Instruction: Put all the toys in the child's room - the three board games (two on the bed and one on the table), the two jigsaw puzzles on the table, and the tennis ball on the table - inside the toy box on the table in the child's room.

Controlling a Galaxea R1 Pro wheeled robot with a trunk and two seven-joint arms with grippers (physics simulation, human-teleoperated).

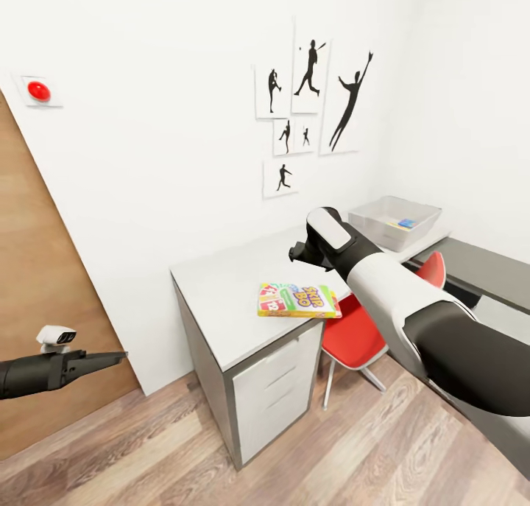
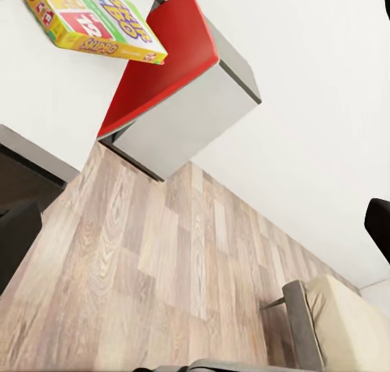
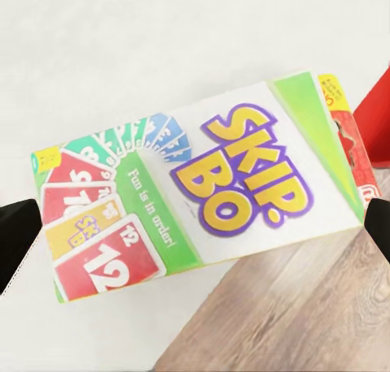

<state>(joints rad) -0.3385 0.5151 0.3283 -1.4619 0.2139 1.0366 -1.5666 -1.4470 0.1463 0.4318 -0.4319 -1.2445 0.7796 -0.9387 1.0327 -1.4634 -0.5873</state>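
Yellow-edged SKIP-BO board game (image 1: 298,300) lies on the table (image 1: 221,292) edge below the spread right gripper (image 3: 195,226).

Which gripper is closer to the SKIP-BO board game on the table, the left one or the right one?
Right. The right gripper hovers just above the SKIP-BO board game at the table edge. The left gripper is far to the side, over the floor.

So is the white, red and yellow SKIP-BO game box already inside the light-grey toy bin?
No, the SKIP-BO box lies on the desk's front edge, apart from the bin.
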